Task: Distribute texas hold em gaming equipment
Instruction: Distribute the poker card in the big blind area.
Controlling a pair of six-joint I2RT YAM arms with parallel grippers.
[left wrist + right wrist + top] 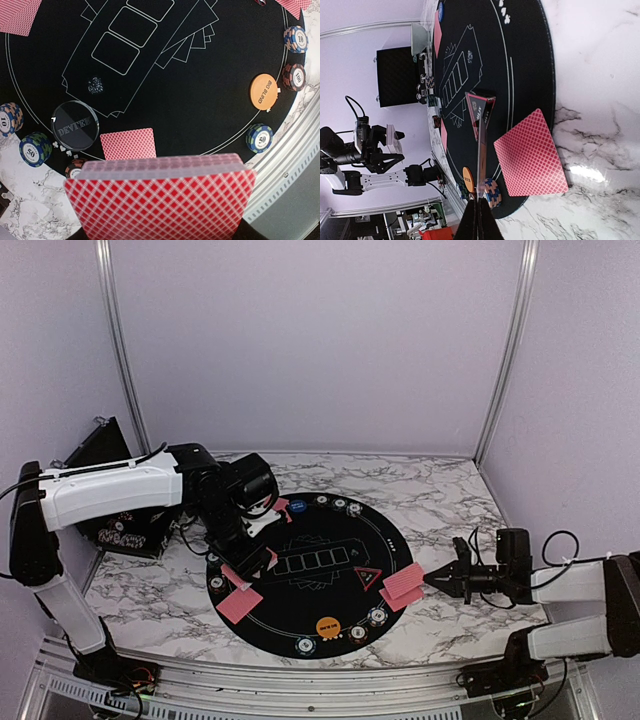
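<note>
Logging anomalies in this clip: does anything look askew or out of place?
One red-backed card at the black mat's right edge lies skewed, partly off it on the marble table. Nothing looks spilled or damaged.

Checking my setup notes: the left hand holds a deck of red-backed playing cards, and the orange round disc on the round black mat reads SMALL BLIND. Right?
No: the left wrist view shows the orange round disc on the round black mat reads BIG BLIND. The left hand does hold the deck of red-backed playing cards.
</note>
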